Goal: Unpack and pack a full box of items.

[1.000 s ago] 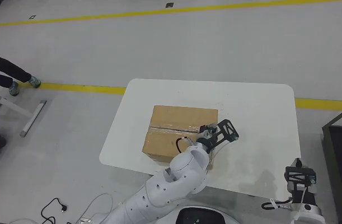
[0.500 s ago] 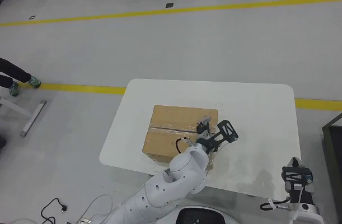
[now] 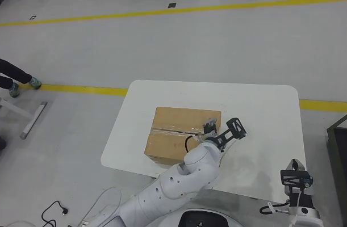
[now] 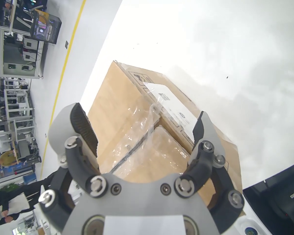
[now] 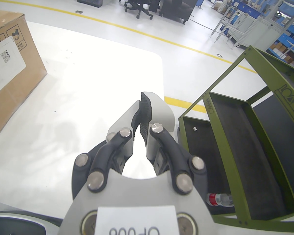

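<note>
The left arm (image 3: 179, 181), near the box (image 3: 167, 127), has a smooth white shell with a black cable (image 3: 187, 142) looped at its wrist; the left gripper (image 4: 139, 113) has pale grey fingers (image 4: 59, 123), ribbed black pads (image 4: 84, 128), black links (image 4: 79, 160) and silver screws (image 4: 97, 184). The right gripper (image 5: 144, 103) is built alike; a white label (image 5: 137, 217) sits on its base.

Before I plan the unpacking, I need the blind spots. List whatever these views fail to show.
Contents of the box: hidden by its closed, taped flaps, all views.
Box's near right corner, top view: covered by the left arm.
Small red-and-clear item in the green cart, right wrist view: partly behind the right gripper, too small to identify.
Cart, top view: cut off by the edge.
</note>
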Controlling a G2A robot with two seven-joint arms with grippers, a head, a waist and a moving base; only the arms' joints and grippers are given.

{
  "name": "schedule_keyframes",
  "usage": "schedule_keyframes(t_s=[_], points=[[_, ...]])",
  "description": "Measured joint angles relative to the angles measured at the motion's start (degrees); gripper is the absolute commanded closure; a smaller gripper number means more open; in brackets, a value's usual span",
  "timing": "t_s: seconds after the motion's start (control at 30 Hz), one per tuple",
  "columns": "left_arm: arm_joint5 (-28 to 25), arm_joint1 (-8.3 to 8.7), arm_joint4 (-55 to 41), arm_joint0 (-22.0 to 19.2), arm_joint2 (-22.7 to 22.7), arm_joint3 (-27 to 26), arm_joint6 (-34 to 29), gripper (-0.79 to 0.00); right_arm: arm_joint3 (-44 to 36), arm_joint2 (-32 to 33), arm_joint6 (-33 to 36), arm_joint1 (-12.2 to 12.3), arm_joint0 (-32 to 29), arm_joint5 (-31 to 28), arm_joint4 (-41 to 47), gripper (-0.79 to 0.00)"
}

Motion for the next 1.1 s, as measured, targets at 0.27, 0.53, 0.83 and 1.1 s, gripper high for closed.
schedule_keyframes(t_s=[0.27, 0.53, 0.83, 1.1], points=[[1.3, -1.55, 0.2, -2.6, 0.6, 3.8, -5.4, -0.517, -0.8, 0.4, -0.1, 0.1, -0.7, 0.8, 0.6, 0.000], [1.0, -2.56, 0.8, -3.1, 0.6, 4.6, -6.0, -0.280, -1.1, 0.5, -0.1, 0.2, -1.0, 1.0, 1.0, 0.000], [1.4, -3.36, 1.6, -2.7, -0.4, 4.2, -6.7, 0.000, -1.4, 0.0, -0.2, 0.3, -1.2, 1.2, 0.9, 0.000], [1.8, -3.92, 2.9, -2.4, -1.8, 3.8, -6.2, 0.000, -1.1, -0.3, -0.3, 0.4, -1.1, 1.2, 1.1, 0.000]])
